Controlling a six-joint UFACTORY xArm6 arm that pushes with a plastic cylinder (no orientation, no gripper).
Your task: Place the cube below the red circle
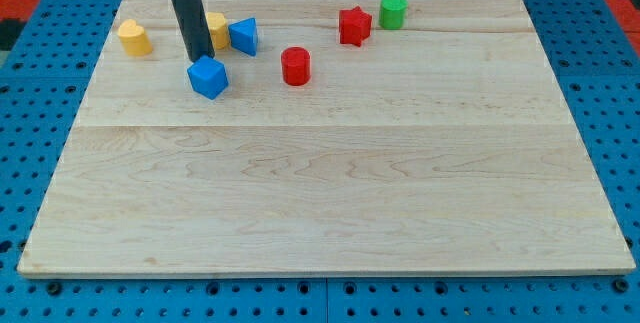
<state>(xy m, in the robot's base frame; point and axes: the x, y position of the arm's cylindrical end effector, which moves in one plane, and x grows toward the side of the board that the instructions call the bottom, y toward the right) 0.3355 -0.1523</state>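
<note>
The blue cube (pixel 208 77) lies on the wooden board (pixel 320 203), left of the red cylinder (pixel 295 66) and slightly lower in the view. My tip (pixel 197 58) stands right at the cube's upper left edge, touching it. The rod rises from there to the view's top and partly hides a yellow block (pixel 216 30) behind it.
A yellow block (pixel 133 38) sits at the upper left. A blue triangular block (pixel 243 36) lies right of the half-hidden yellow one. A red star (pixel 354 26) and a green cylinder (pixel 393 11) sit at the upper middle right.
</note>
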